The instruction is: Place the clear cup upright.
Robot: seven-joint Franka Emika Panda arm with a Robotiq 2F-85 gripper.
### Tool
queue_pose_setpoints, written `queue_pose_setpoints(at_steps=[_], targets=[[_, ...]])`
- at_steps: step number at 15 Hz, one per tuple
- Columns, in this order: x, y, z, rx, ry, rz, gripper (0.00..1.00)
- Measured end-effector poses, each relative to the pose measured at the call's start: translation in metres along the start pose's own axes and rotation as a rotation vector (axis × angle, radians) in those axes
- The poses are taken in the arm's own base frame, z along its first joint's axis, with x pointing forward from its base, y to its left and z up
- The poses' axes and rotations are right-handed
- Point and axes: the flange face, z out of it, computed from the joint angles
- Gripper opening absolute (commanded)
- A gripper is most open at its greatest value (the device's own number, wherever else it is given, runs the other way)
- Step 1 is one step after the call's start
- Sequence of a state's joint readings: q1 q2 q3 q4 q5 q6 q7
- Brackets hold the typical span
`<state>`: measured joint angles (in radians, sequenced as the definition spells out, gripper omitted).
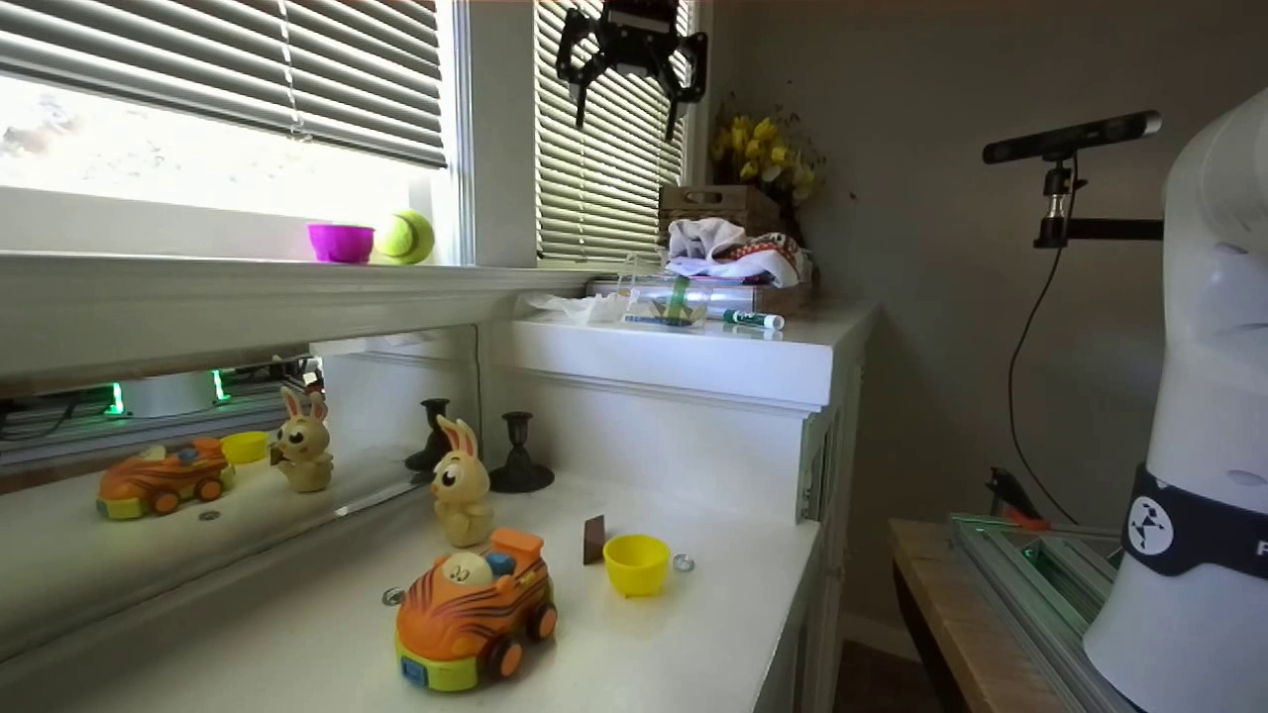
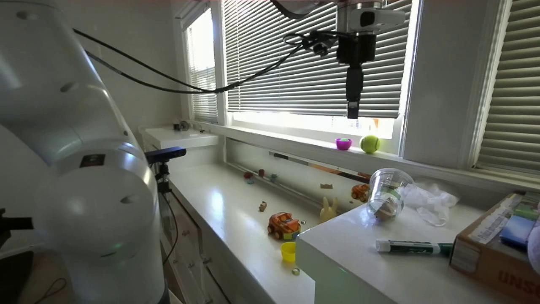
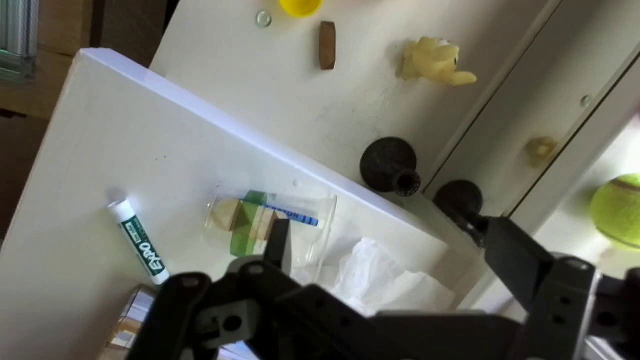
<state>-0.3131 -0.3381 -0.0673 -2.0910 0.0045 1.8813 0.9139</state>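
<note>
While my gripper [image 1: 626, 129], jaws spread apart, hangs higher than the raised white counter [image 3: 95, 150], the clear cup [image 2: 388, 193] lies on its side on that counter — a blue crayon [image 3: 302, 219] showing through its wall. I see the marker [image 3: 140, 242] on the counter too, and the yellow cup [image 1: 637, 566] standing lower than its top.
</note>
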Motion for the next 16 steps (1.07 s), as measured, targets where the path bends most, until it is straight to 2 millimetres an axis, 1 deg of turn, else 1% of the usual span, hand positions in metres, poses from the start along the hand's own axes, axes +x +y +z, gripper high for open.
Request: queue_pose_setpoints(at_steps=[4,7,9,13,16], targets=[[0.022,-0.023,0.013,-0.099,0.051,0.041,1.0],[0.034,-0.04,0.029,-0.159,0.036,0.055,1.0],[0.041,-0.048,0.041,-0.2,0.012,0.065,1.0],[0.059,-0.052,0.059,-0.292,-0.032,0.127,1.0],[0.07,-0.051,0.066,-0.339,-0.049,0.175,1.0]])
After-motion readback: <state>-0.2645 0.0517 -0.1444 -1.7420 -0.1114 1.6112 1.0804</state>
